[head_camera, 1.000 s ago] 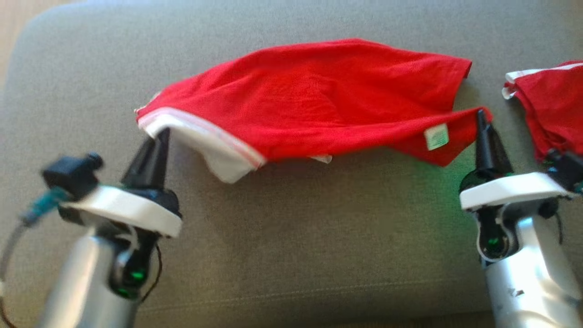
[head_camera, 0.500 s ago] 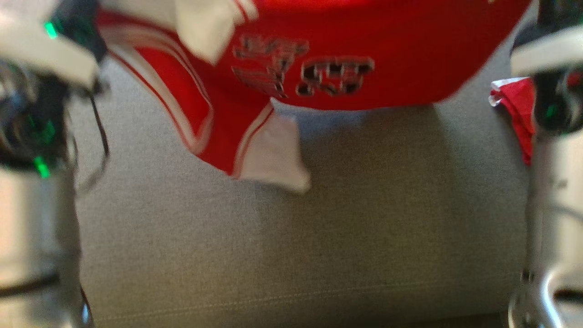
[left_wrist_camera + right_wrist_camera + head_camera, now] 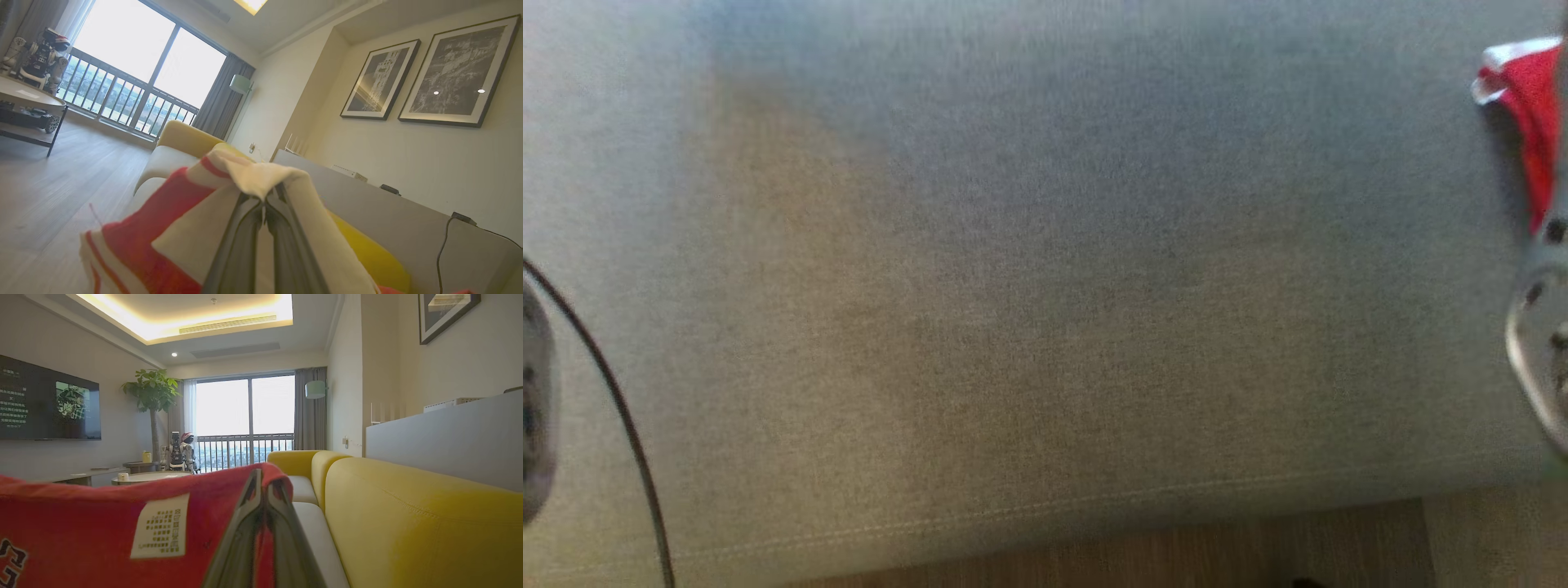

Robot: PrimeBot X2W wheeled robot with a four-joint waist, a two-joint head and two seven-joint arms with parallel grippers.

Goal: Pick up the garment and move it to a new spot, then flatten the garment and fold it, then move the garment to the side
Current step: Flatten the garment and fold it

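The garment (image 3: 163,232) is a red shirt with white trim and stripes. My left gripper (image 3: 263,201) is shut on its white-edged part, and the cloth drapes down over both fingers, high above the floor. My right gripper (image 3: 264,485) is shut on a red edge of the garment (image 3: 94,522), next to a white care label (image 3: 161,526). The cloth hangs stretched away to the left of that view, with part of a dark print at the lower left. In the head view, a pale forearm (image 3: 535,400) sits at the left edge and another forearm (image 3: 1543,343) at the right edge.
A grey cushion (image 3: 1013,286) spreads below me, its front seam near the wooden floor (image 3: 1176,547). Another red and white cloth (image 3: 1531,98) lies at its right edge. A yellow sofa back (image 3: 408,514) rises to the right, with a grey ledge (image 3: 449,433) behind it.
Both grippers have lifted the garment off the grey cushion and out past the top of the head view. Only the forearm edges remain in that view.
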